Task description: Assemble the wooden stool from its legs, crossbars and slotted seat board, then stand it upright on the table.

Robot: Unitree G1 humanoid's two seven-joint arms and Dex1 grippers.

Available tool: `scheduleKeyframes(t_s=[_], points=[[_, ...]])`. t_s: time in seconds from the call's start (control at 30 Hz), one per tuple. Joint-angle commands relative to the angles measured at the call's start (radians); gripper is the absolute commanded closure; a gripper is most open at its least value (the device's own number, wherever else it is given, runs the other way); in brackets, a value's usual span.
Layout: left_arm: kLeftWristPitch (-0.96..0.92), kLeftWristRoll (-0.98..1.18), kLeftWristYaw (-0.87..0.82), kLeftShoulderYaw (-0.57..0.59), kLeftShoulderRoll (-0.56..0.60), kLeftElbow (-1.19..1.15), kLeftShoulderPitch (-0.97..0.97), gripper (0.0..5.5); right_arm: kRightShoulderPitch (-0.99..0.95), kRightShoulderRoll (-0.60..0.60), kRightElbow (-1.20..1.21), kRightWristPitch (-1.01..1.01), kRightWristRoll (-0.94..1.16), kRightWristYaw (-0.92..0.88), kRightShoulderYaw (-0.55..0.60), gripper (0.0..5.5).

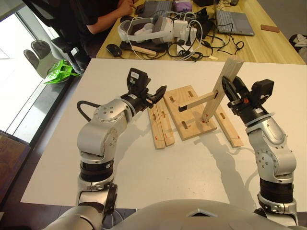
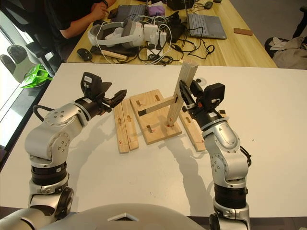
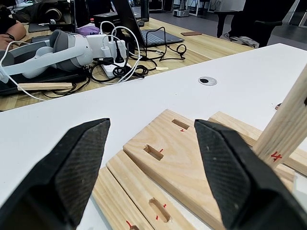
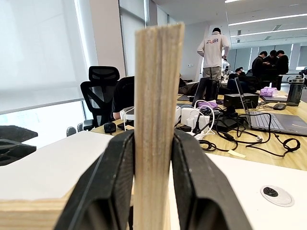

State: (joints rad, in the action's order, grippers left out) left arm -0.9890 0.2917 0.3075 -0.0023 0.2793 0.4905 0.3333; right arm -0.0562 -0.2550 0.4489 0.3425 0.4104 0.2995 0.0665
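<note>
Head view: the right hand [image 1: 231, 92] clamps the leg [image 1: 231, 67] nearly upright, foot in the seat board [image 1: 182, 103] on the counter [image 1: 144, 167]; its crossbar [image 1: 199, 101] juts toward the nearer left hand [image 1: 158, 94]. Left wrist view: that hand gapes wide, facing the board. Right wrist view: fingers [image 4: 112, 182] pinch the vertical leg.

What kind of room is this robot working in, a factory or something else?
Most likely an open-plan office or lab, not a factory: a laptop and a headset crowd the wooden desk beyond the white table, and an office chair stands by a big window.
</note>
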Motion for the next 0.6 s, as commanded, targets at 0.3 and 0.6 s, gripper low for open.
scheduleKeyframes(t_s=[0.3, 0.6], points=[[0.015, 0.000, -0.003, -0.010, 0.026, 0.006, -0.010, 2.25, -0.030, -0.037, -0.022, 0.030, 0.030, 0.075, 0.007, 4.52], [0.028, -0.003, -0.006, -0.021, 0.030, 0.011, -0.021, 2.25, 0.041, -0.090, -0.077, 0.027, 0.072, 0.186, 0.033, 4.52]])
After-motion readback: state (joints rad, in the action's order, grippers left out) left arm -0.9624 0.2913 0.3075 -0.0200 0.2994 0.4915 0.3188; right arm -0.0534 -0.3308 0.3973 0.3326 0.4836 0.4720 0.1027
